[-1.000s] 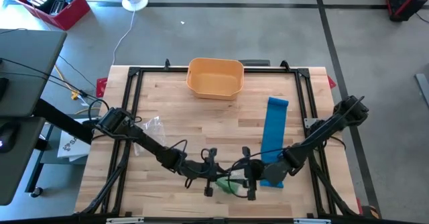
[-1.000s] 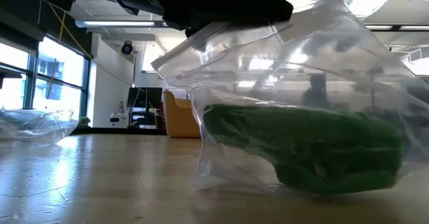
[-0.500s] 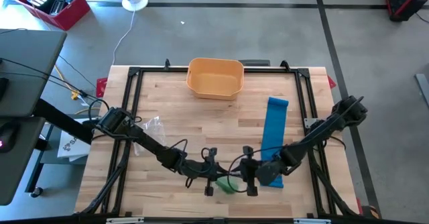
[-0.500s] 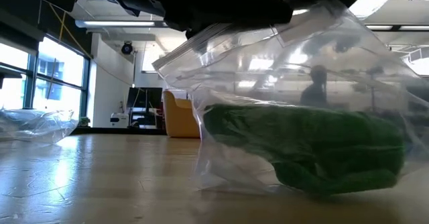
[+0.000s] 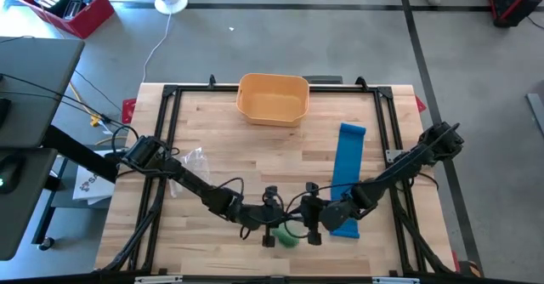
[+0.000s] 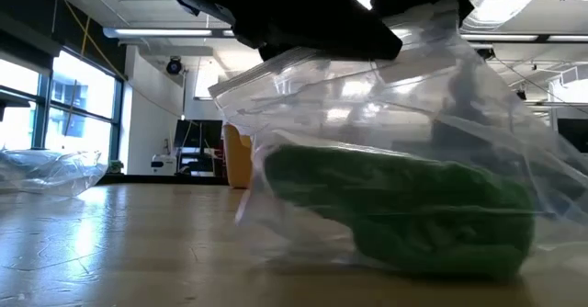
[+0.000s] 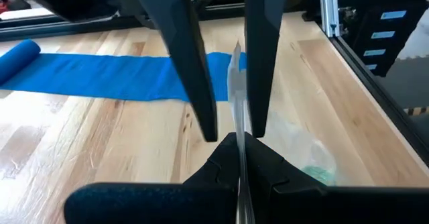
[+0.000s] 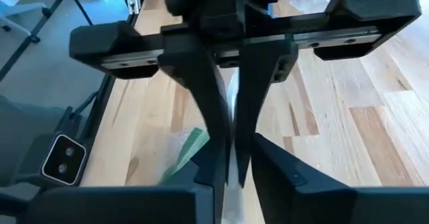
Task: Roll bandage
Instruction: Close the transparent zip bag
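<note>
Both arms met low over the near edge of the wooden table, facing each other. Between them hung a clear zip bag with a rolled green bandage lying inside it, the bag's bottom resting on the table in the low view. From above, the green roll showed just below the two grippers.

The left gripper had its fingers pressed together on the bag's top edge, the thin plastic strip standing upright between them. The right gripper faced it from the other side, its fingers nearly closed, with the same plastic edge standing in the narrow gap; it was not yet pinching the bag.

A long blue bandage lay unrolled flat on the right half of the table, running away from the near edge, its near end beneath the right gripper's wrist. In the left wrist view it stretched across the boards, with a rolled end at one side.

An orange bin sat at the far edge of the table, well apart from the grippers. A second, crumpled clear bag lay on the left side near the left arm.
</note>
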Controlling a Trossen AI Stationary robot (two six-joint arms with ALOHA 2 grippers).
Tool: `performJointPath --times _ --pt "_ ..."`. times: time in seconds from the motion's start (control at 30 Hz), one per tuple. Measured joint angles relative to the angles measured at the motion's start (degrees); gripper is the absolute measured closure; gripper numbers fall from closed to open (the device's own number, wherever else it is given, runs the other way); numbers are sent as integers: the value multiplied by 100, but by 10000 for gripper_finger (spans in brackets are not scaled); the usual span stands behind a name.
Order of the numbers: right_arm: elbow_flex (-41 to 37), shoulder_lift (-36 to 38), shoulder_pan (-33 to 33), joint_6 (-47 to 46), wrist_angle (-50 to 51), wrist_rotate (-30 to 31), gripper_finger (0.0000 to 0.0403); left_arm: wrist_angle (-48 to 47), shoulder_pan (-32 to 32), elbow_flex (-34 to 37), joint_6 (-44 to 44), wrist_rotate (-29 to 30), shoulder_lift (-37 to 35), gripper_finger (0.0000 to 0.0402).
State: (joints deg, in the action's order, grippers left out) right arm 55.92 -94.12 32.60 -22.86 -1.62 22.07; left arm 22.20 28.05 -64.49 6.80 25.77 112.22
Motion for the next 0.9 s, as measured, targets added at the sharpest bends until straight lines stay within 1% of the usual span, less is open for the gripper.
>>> performJointPath --times 0.17,0.27,0.33,0.5,0.73,0.9 --pt "0 289 43 -48 318 -66 306 -82 2 0 63 5 0 401" --pt "0 456 127 -194 664 -16 304 -146 2 0 108 5 0 401" --pt "0 476 199 -35 668 44 307 -140 2 0 108 3 0 401" --pt "0 354 245 79 661 57 331 -136 -35 0 111 2 0 401" --pt "0 46 222 223 459 189 396 -156 -35 4 167 -8 0 401" --pt "0 -36 144 388 130 194 397 -127 -37 4 167 -8 0 401"
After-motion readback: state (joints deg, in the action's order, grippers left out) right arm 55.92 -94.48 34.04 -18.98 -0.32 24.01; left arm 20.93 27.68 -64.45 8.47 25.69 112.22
